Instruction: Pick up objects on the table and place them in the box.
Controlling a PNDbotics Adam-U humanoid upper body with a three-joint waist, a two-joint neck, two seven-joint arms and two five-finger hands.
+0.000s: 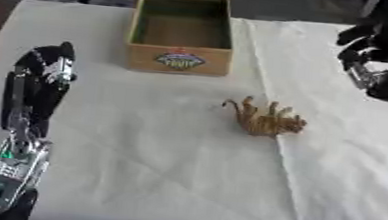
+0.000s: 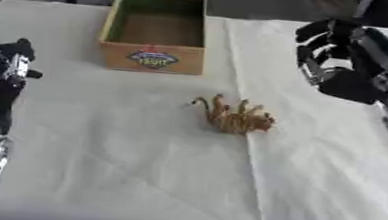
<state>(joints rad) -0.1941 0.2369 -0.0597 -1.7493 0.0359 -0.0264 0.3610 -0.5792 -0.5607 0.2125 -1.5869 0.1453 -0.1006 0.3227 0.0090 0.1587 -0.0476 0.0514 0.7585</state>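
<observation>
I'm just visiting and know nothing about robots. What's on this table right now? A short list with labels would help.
surface: table with white cloth
container: open cardboard box with a printed label on its front, at the far side, nothing visible inside
item to pick: brown toy tiger with its legs up, lying on the cloth nearer than the box, untouched
left robot hand: low at the left, holding nothing
right robot hand: raised at the far right, fingers curled, holding nothing
</observation>
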